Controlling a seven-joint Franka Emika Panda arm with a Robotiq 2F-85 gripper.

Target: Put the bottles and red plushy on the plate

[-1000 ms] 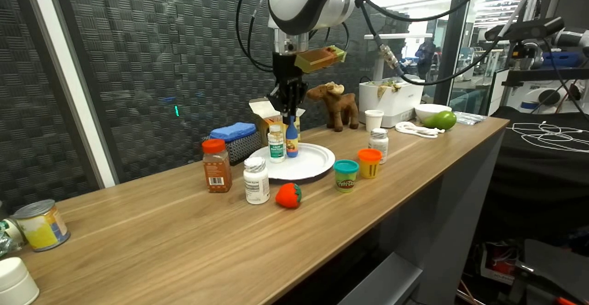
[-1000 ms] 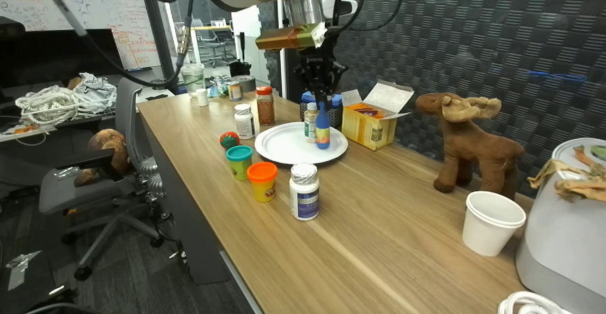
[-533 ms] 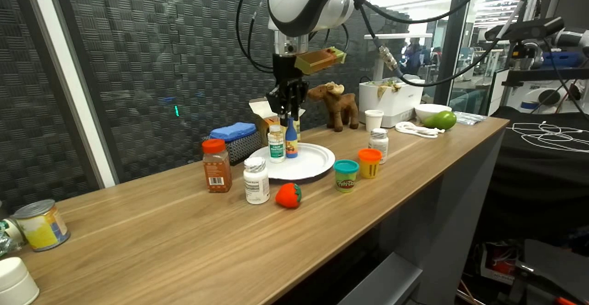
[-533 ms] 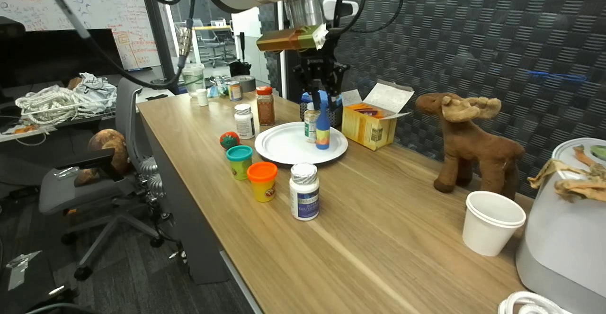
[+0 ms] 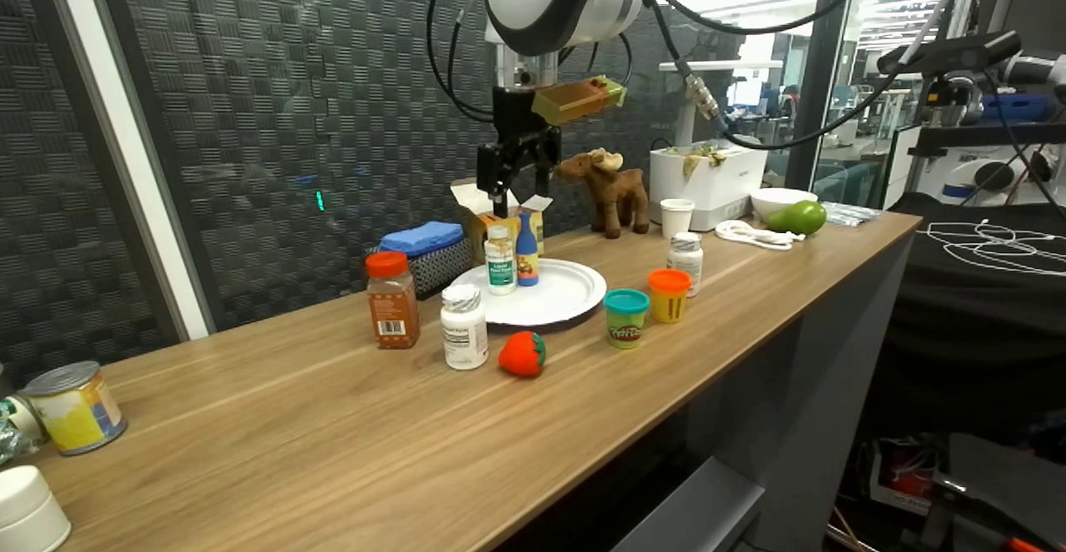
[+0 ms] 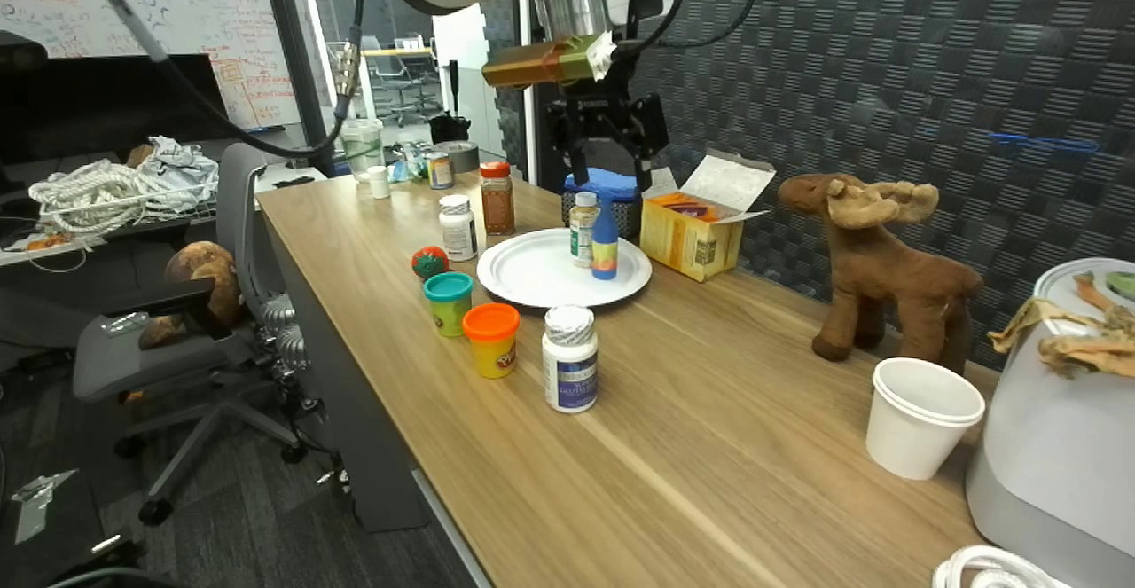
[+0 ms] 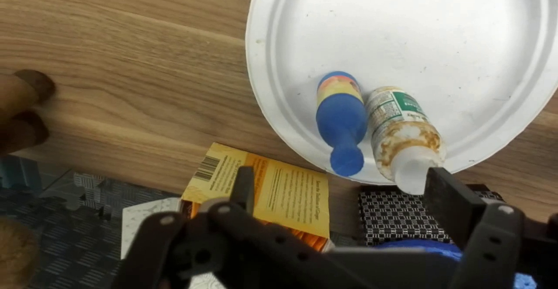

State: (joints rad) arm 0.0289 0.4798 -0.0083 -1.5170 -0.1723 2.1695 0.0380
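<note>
The white plate (image 5: 568,295) carries an upright blue bottle (image 5: 527,256) and, close beside it, a white bottle with a green label (image 5: 500,271). Above these two my gripper (image 6: 610,182) stands open; in the wrist view nothing sits between its fingertips (image 7: 440,186). Off the plate, on the table, are the red-brown bottle with a red cap (image 5: 392,306), a white bottle (image 5: 465,331) and the red plushy (image 5: 518,354). A teal-capped green jar (image 6: 449,309), an orange-capped jar (image 6: 492,344) and another white bottle (image 6: 571,366) stand on the plate's other side.
Behind the plate are an open yellow carton (image 6: 692,233) and a dark patterned basket with a blue item (image 5: 423,237) on top. A brown plush moose (image 6: 887,269), a paper cup (image 6: 918,419) and a white appliance (image 5: 708,181) stand farther along the table.
The gripper has let go of the blue bottle's neck, opened wide and risen a little. The blue bottle stays upright on the plate.
</note>
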